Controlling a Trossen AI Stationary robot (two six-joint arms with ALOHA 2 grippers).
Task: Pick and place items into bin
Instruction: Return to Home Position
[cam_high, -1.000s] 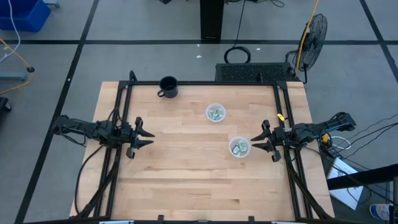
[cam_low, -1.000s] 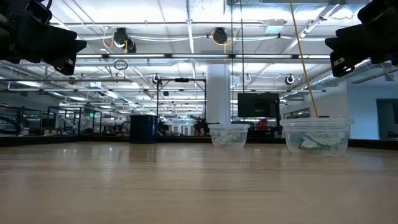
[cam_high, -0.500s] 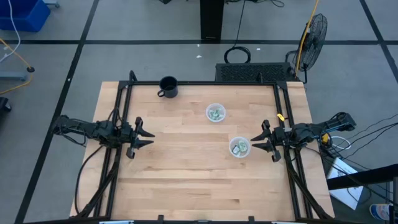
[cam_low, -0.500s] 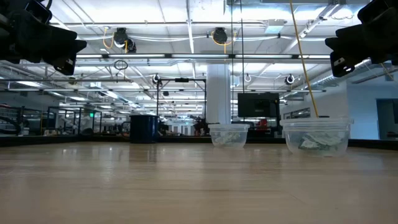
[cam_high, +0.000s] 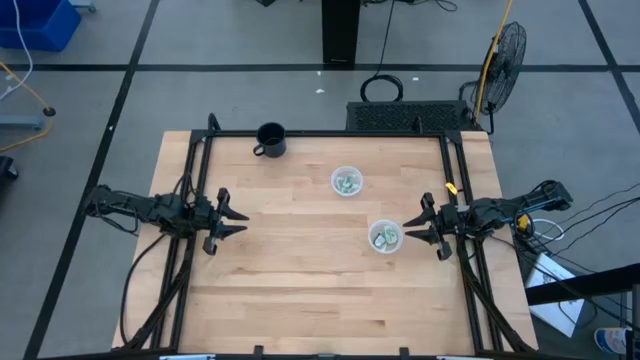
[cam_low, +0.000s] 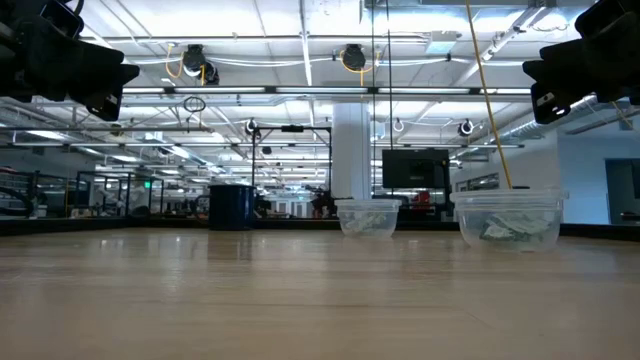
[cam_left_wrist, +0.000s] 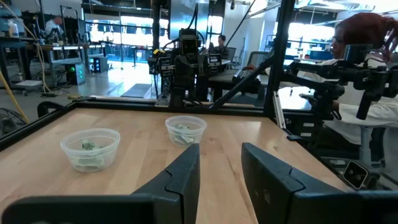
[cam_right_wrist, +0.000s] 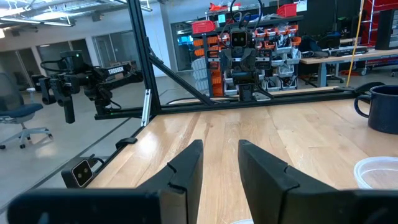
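Note:
The green-and-white packets lie inside two clear plastic cups that stand on the table. One cup (cam_high: 347, 182) is toward the far side, the other (cam_high: 385, 237) just in front of my right gripper. The low view shows both cups (cam_low: 368, 218) (cam_low: 508, 220), and so does the left wrist view (cam_left_wrist: 91, 148) (cam_left_wrist: 185, 130). I see no loose packet on the wood. My left gripper (cam_high: 236, 220) (cam_left_wrist: 221, 168) hovers open at the table's left side, far from the cups. My right gripper (cam_high: 410, 232) (cam_right_wrist: 221, 163) hovers open at the right side, its fingertips close to the nearer cup without touching it.
A black mug (cam_high: 270, 140) (cam_right_wrist: 382, 109) stands near the table's far left corner. A black metal frame (cam_high: 330, 133) runs along the table's edges. Bare wood lies across the middle and the near half. A person sits beyond the table in the left wrist view (cam_left_wrist: 367, 56).

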